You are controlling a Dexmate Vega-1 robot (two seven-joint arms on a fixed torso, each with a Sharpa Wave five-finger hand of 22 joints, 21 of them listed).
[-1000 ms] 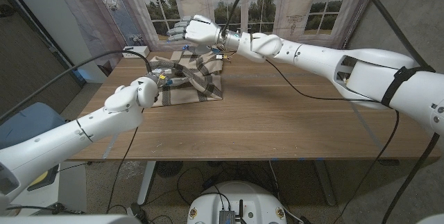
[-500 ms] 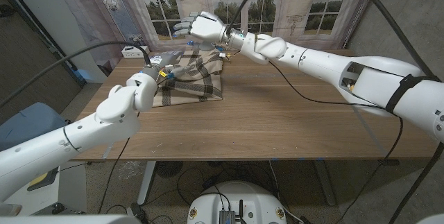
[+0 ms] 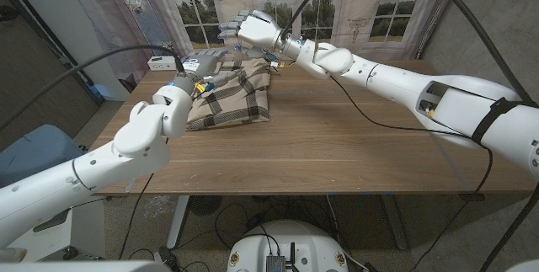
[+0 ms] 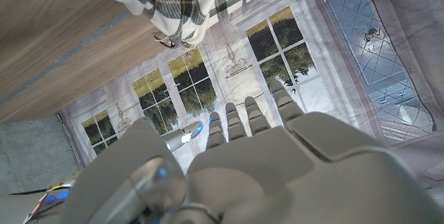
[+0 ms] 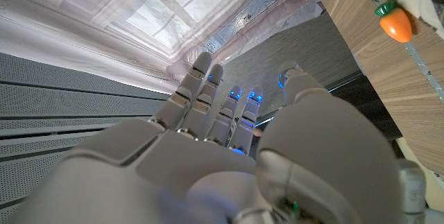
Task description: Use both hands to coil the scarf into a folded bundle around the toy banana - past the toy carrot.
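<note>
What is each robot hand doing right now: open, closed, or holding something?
Left hand: open, fingers extended, holding nothing.
Right hand: open, raised above the scarf, holding nothing.

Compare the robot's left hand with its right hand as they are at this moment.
The left hand is raised at the scarf's far left corner, and the right hand is raised above the scarf's far edge. The left hand reaches away from the robot; the right hand's fingers point toward the robot's left. Both are spread and hold nothing.
</note>
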